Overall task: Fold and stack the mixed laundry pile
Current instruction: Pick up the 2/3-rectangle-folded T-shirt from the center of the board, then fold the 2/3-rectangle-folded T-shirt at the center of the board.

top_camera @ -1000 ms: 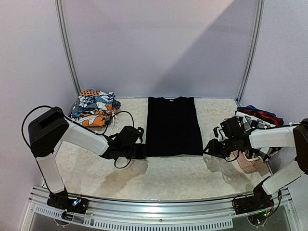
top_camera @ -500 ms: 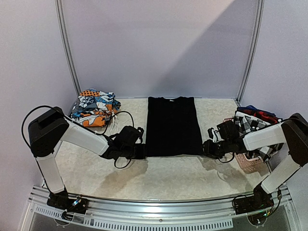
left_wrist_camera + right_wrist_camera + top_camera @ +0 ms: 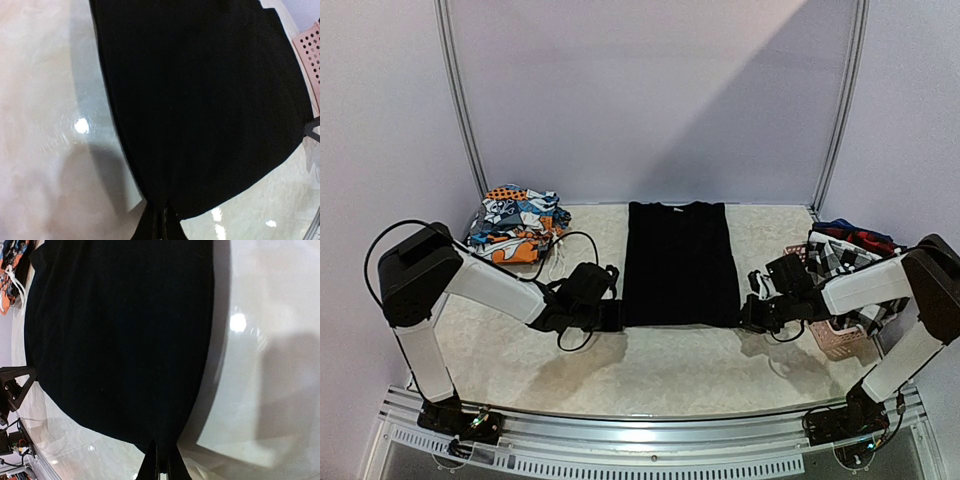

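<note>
Where the black garment (image 3: 680, 262) lies: spread flat in the middle of the tabletop (image 3: 660, 375), collar at the far side, hem toward the arms.
Left hand (image 3: 617, 315): closed tight on the hem's near left corner.
Right hand (image 3: 745, 315): closed tight on the hem's near right corner.
Printed pieces (image 3: 515, 222): heaped at the far left, well apart from the black garment.
Cable (image 3: 570, 240): loops over the tabletop between that heap and the black garment.
Pink basket (image 3: 840, 342): just right of the right hand, with the checked garment (image 3: 840, 255) and plaid garment (image 3: 860, 237) heaped on it.
</note>
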Controlling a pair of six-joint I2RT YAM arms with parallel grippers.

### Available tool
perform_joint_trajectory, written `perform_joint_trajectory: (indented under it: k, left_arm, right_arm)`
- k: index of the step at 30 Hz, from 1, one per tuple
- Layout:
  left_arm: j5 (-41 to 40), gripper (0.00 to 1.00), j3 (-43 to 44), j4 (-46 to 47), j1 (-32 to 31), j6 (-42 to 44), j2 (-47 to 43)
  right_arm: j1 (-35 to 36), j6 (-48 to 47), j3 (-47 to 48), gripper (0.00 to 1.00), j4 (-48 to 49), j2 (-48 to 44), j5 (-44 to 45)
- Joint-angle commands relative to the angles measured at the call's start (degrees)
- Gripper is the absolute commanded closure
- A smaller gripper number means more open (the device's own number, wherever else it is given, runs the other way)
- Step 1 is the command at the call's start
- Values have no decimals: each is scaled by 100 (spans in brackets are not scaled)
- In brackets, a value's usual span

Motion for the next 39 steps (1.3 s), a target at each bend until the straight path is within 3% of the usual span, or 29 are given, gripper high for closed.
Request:
perform_joint_trajectory:
  k: [1, 14, 28, 32, 39]
  left_arm:
    - [-22, 100, -230, -409, -220, -47, -213]
    - [-670, 100, -560, -1715, -1243, -380, -1636]
    - [-1426, 100, -630, -3078, -2494, -1137, -3415]
    - [-1793, 100, -361, -3399, -2655, -1078, -3628]
    - [-2367, 100, 173, -3793, -2393, -812, -3374]
  right_arm:
    - [237, -52, -149, 100, -698, -409, 77]
    - [1167, 81, 36, 100, -2937, -2404, 1132]
    - [2537, 1209, 319, 100, -4595, -4116, 1733]
    - [2572, 1228, 742, 100, -4959, -4279, 2086]
    - [2574, 1032, 1596, 100, -5718, -3821, 3692]
